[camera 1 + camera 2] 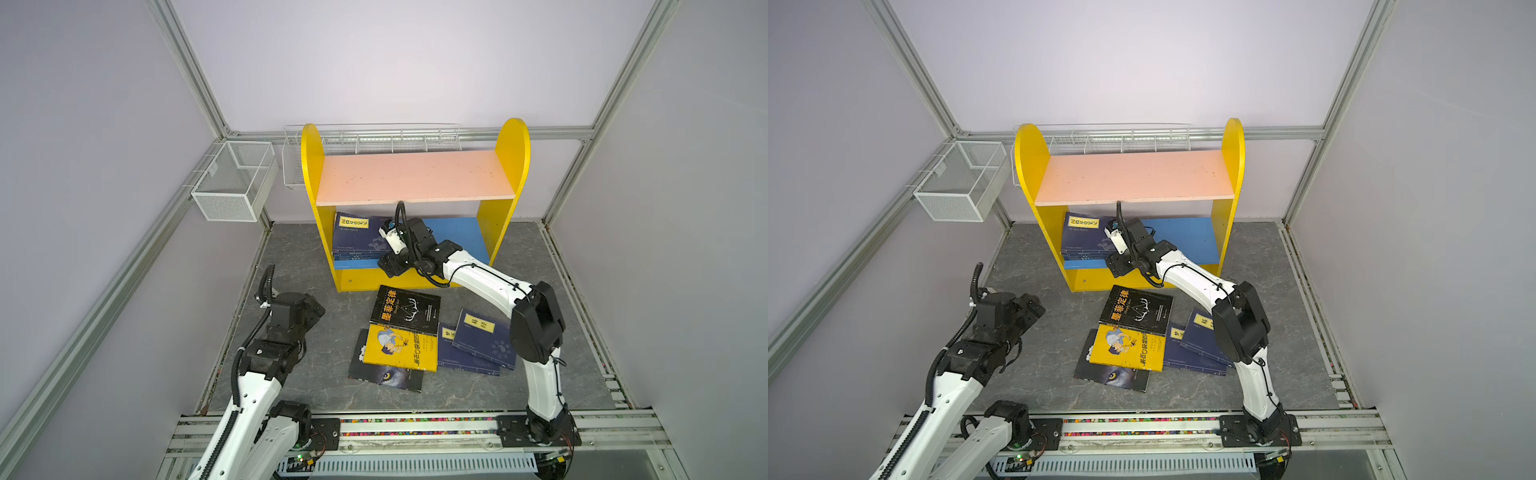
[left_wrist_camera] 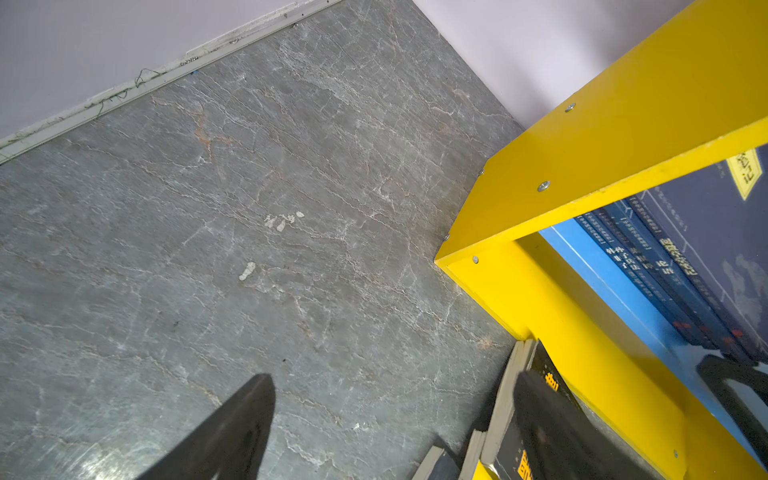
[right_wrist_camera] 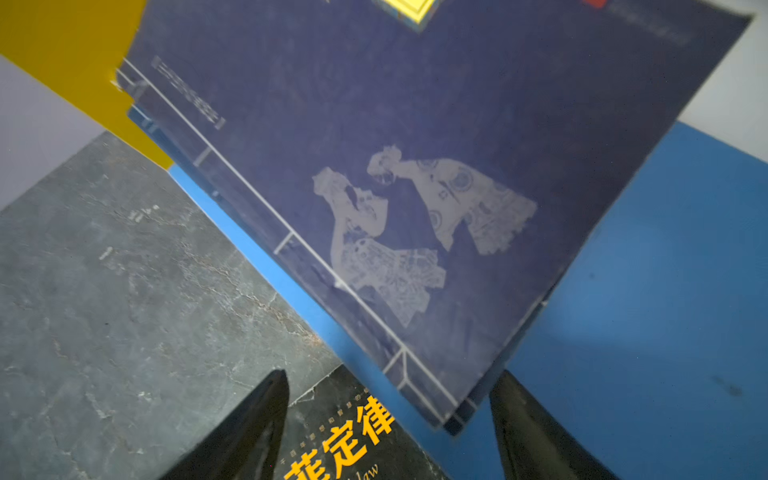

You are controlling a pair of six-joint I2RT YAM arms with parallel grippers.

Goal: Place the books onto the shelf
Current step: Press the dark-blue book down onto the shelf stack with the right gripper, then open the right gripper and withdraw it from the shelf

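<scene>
- Books, navy blue paperbacks with yellow labels (image 1: 357, 239), are lying stacked just before the right gripper (image 3: 390, 376), whose jaws are standing wide and holding nothing.
- That stack is resting on the blue lower board (image 1: 457, 237) of the yellow-sided shelf (image 1: 513, 166).
- Left gripper (image 2: 395, 376) is hanging, spread wide and empty, over the grey marbled tabletop (image 1: 311, 266).
- Black book (image 1: 405, 309), yellow cartoon-cover book (image 1: 401, 347), wolf-eye book (image 1: 386, 376) and two navy books (image 1: 484, 338) are lying overlapped before the shelf.
</scene>
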